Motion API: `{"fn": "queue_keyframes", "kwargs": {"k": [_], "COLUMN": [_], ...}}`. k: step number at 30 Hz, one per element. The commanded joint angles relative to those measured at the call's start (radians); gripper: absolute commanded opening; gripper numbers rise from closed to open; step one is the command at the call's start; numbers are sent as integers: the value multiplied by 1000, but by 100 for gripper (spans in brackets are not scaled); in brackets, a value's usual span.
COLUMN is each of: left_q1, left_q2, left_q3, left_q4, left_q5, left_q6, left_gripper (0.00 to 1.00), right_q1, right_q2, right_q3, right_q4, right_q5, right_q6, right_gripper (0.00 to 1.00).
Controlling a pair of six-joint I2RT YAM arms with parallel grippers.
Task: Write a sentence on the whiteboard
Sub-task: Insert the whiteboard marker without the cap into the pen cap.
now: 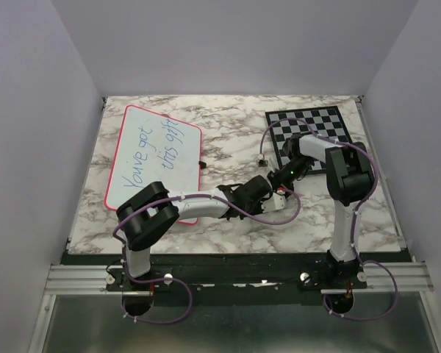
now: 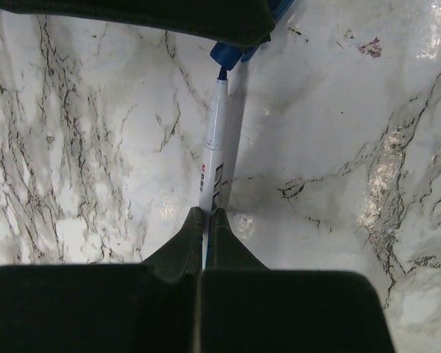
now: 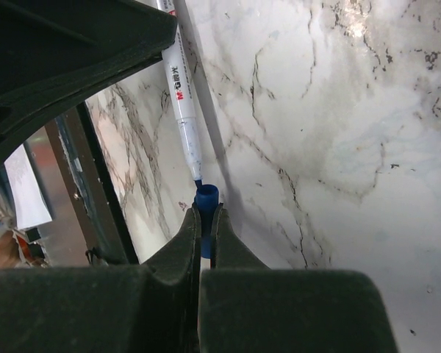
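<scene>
Two pincers meet near the middle of the desk [image 1: 228,125]. The left pincer [image 2: 207,213] is closed on the tail of the marker [image 2: 214,147], the right pincer [image 3: 206,212] closed on its blue cap [image 3: 206,197], with the nib just at the cap's mouth. A push slightly off-axis could pivot the thinly held marker and smear ink. The barrel reads "M&G". The whiteboard [image 1: 184,176], by the far left corner, carries the sentence [image 1: 153,151] "You've got this gift".

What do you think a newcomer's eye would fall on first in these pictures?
Mid-table the two arms meet: the left gripper pinches a white marker, its blue tip at the mouth of the blue cap held by the right gripper. On the far left lies the whiteboard with the blue sentence; a chessboard sits far right.
</scene>
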Motion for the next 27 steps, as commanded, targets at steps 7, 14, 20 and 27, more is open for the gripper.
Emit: {"fn": "queue_keyframes", "kwargs": {"k": [7,14,20,27], "left_q1": [0,0,0,0], "left_q2": [-15,-3,1,5], "left_q3": [2,21,31,38], "left_q4": [1,-19,-22,-24], "left_q5": [39,39,46,57], "left_q6": [26,53,72,118], "left_gripper": [0,0,0,0], "right_q1": [7,19,31,50], "right_q2": [23,26,35,51], "right_q3": [41,34,41,50], "right_q4": [-30,-62,-86,-116], "right_q5": [-12,-16,-22,-21], "right_q6": [-18,-59,-85,-115], "right_gripper": [1,1,1,1]}}
